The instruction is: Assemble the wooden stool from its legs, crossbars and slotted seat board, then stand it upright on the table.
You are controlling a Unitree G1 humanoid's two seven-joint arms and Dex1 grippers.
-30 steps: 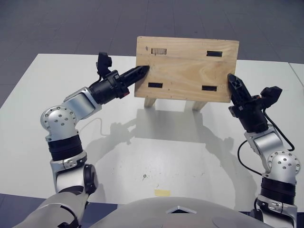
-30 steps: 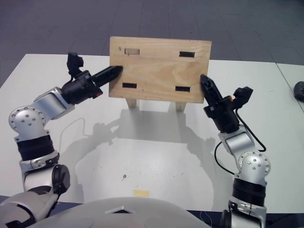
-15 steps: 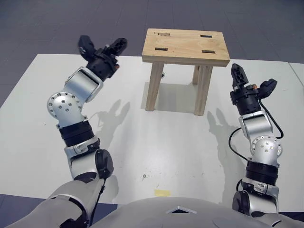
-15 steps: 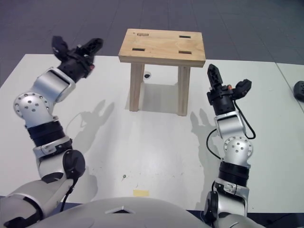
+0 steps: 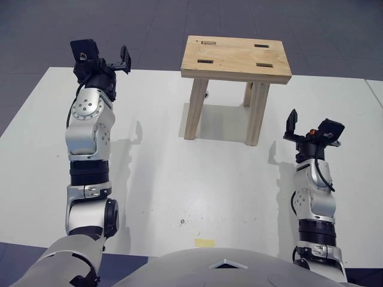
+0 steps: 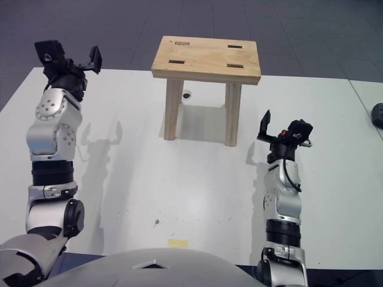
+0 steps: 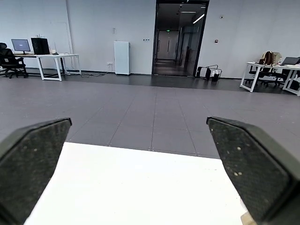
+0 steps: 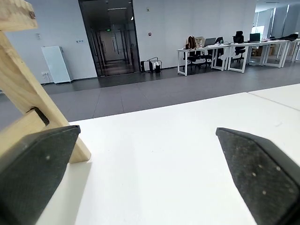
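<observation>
The assembled wooden stool (image 5: 236, 57) stands upright on the white table (image 5: 155, 179), toward its far middle, with the slotted seat board on top and the legs (image 5: 194, 113) below. My left gripper (image 5: 105, 58) is raised over the table's far left, well away from the stool, and its fingers (image 7: 33, 159) are spread wide with nothing between them. Over the right side of the table, nearer than the stool and just right of its legs, my right gripper (image 5: 308, 128) is open and empty too. One stool leg (image 8: 23, 93) shows beside its finger in the right wrist view.
A small round object (image 6: 187, 94) lies on the table under the stool. A yellow tape mark (image 5: 204, 243) sits near the front edge. A dark object (image 6: 378, 113) lies at the far right edge. Grey floor surrounds the table.
A second ago both grippers pressed the tilted seat board's ends. They let go, the stool now stands upright, and both arms have drawn back, the left outward and up, the right toward the front.
</observation>
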